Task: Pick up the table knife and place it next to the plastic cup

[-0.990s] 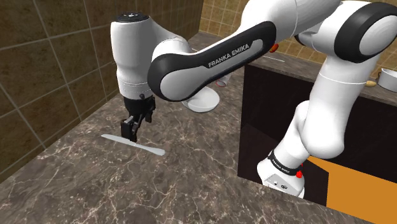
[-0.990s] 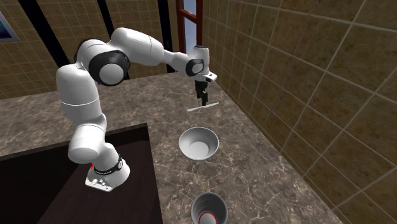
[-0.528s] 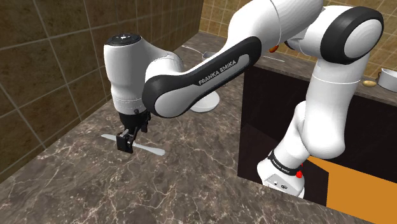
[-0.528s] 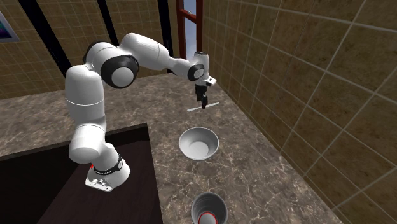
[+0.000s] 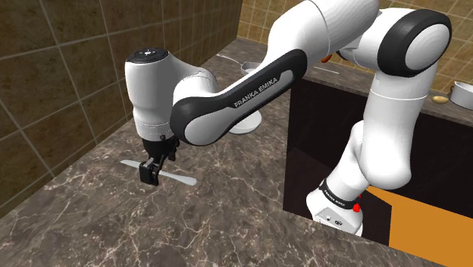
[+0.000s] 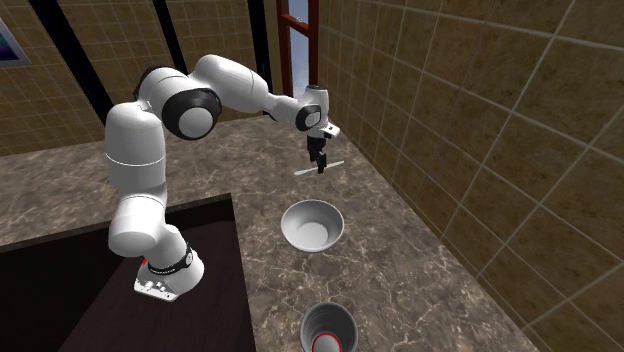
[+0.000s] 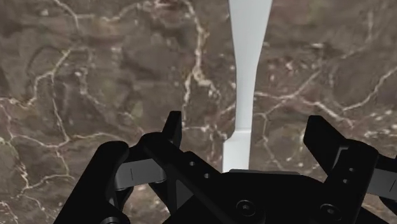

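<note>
The table knife (image 5: pixel 182 179) is a pale flat strip lying on the dark marble counter (image 5: pixel 114 227) near the tiled wall. My gripper (image 5: pixel 151 174) stands upright over its middle, open, with the tips down at the counter. In the wrist view the knife (image 7: pixel 245 83) runs straight out between the two black fingers (image 7: pixel 173 127), and neither touches it. From the second exterior view the gripper (image 6: pixel 320 162) covers the middle of the knife (image 6: pixel 303 171). The cup (image 6: pixel 328 330), grey with red inside, stands far along the counter, past a white bowl (image 6: pixel 313 224).
The white bowl (image 5: pixel 247 125) sits partly behind my forearm. A brown tiled wall (image 5: pixel 61 68) runs close behind the knife. My white base stands in a dark gap in the counter at the shoulder view's right. A pot (image 5: pixel 462 91) stands on a far ledge.
The gripper has come down onto the knife and shifted slightly toward the shoulder view's left. Its fingers stayed open. The knife has not moved.
</note>
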{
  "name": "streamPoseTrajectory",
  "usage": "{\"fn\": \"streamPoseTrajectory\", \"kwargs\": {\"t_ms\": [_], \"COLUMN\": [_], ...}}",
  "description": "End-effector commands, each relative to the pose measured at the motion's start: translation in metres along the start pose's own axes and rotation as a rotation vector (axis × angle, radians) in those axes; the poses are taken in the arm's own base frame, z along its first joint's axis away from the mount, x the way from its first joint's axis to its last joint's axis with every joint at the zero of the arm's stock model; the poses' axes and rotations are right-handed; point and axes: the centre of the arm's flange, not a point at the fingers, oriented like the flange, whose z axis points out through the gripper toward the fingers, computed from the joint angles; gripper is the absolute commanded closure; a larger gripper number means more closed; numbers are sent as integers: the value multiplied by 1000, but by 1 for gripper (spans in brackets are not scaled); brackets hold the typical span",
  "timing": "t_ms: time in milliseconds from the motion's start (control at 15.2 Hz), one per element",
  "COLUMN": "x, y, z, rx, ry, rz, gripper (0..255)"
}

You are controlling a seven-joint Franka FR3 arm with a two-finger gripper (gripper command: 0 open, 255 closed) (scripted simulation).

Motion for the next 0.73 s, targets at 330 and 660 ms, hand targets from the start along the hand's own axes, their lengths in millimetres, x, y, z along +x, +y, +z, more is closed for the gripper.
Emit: {"fn": "streamPoseTrajectory", "kwargs": {"t_ms": [330,660], "x": [0,0], "y": [0,0], "z": [0,0], "rx": [0,0], "ry": [0,0], "rz": [0,0], "gripper": [255,255]}}
